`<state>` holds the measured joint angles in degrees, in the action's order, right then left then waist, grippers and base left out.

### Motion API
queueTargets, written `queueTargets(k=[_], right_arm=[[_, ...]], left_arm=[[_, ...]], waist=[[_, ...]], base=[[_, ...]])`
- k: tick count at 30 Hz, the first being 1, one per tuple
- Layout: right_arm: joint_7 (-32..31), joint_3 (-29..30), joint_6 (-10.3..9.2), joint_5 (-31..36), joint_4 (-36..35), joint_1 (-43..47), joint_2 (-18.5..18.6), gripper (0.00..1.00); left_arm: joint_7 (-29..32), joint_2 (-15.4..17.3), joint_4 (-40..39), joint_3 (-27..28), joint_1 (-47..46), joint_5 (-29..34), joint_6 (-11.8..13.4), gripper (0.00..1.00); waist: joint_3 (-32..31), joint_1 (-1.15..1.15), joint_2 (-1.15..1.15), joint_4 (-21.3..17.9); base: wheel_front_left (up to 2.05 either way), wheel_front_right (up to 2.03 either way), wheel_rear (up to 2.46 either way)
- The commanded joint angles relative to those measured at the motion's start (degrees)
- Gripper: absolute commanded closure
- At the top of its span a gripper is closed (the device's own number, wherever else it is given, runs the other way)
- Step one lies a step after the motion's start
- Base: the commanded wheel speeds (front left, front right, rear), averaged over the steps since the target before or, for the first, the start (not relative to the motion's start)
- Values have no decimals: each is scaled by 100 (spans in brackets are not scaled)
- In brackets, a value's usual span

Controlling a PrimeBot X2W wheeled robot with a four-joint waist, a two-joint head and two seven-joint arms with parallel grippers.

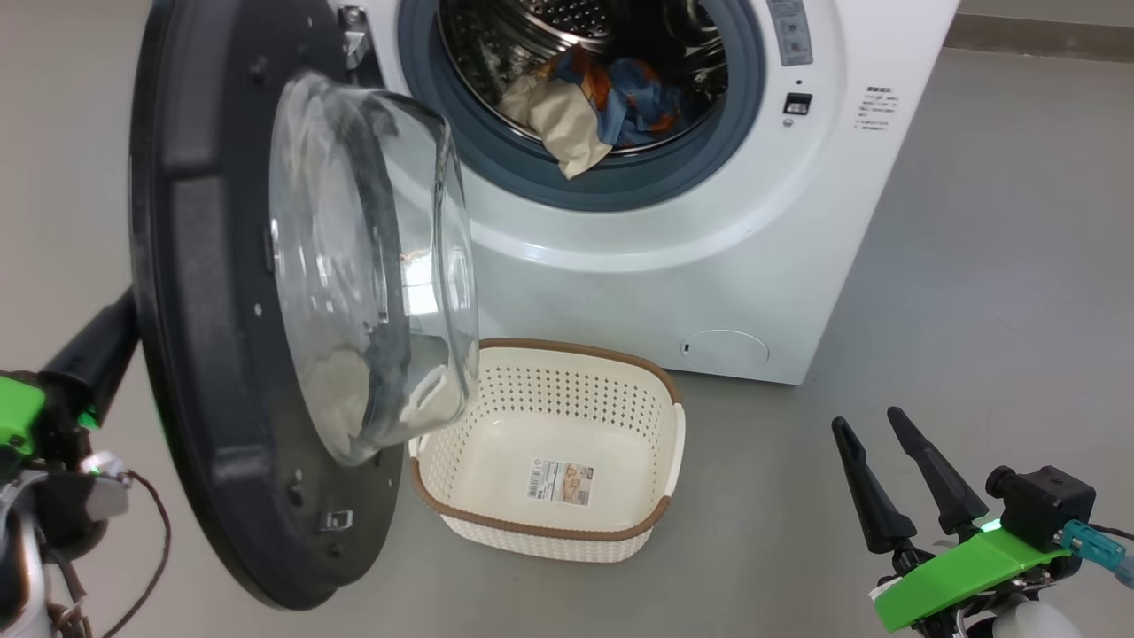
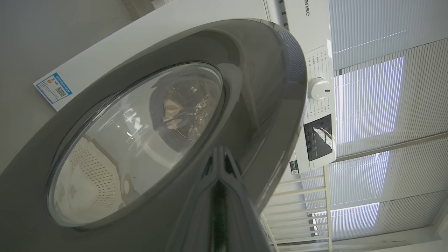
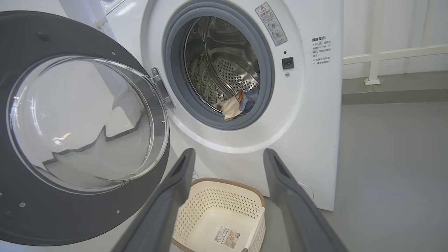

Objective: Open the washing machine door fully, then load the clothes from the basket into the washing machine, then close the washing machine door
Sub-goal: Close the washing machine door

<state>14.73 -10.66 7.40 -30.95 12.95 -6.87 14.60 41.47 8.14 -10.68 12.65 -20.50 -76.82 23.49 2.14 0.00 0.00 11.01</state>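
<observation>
The washing machine stands with its steel drum showing. The clothes, blue and orange fabric plus a beige cloth, lie inside the drum at its front lip. The washing machine door hangs part-way open on the left, its glass bowl bulging toward the basket, which sits on the floor under the opening with just a label sticker inside. My left gripper is shut, its tips against the door's glossy outer rim. My right gripper hovers open and holding nothing at the lower right, aimed toward the drum and basket.
Grey floor stretches to the right of the machine. A white railing and window blinds rise behind the machine in the left wrist view. A wall with a skirting strip runs behind on the right.
</observation>
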Motion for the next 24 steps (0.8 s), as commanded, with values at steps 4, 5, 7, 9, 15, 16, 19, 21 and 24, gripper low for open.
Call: queueTargets(k=[4, 5, 7, 9, 15, 16, 19, 21, 24], right_arm=[[27, -157, 9, -30, -132, -120, 45, 0], [27, -161, 9, -26, -136, -118, 40, 0], [27, -164, 9, -25, -132, -122, 41, 0], [27, -159, 9, -21, -132, -118, 37, 0], [27, -167, 9, -32, -125, -104, 46, 0], [27, -175, 9, -32, -127, -105, 45, 0], [27, -193, 9, -36, -124, -118, 51, 0], [27, -186, 9, -30, -125, -111, 53, 0], [27, -174, 9, -30, -123, -94, 62, 0]], left_arm=[[135, 53, -335, -4, -17, 1, 75, 100], [135, 40, -367, -17, -2, 6, 87, 100], [133, 24, -412, -33, 17, 12, 93, 100], [127, 12, -437, -32, 27, 11, 86, 100], [135, -33, -466, -71, 44, -6, 64, 100], [140, -43, -476, -87, 52, -7, 61, 100], [138, -64, -501, -111, 64, -5, 51, 100], [131, -81, -520, -127, 63, -3, 51, 100], [113, -111, -529, -138, 48, -11, 48, 100]], waist=[[-12, 0, 0, -227], [-6, 0, 0, -275], [6, 0, 0, -375], [10, 0, 0, -478], [-1, 0, 0, -708], [-5, 0, 0, -755], [-13, 0, 0, -890], [-16, 0, 0, -968], [-17, 0, 0, -1064]], base=[[0, 0, 0], [0, 0, 0], [0, 0, 0], [0, 0, 0], [0, 0, 0], [0, 0, 0], [0, 0, 0], [0, 0, 0], [0, 0, 0]])
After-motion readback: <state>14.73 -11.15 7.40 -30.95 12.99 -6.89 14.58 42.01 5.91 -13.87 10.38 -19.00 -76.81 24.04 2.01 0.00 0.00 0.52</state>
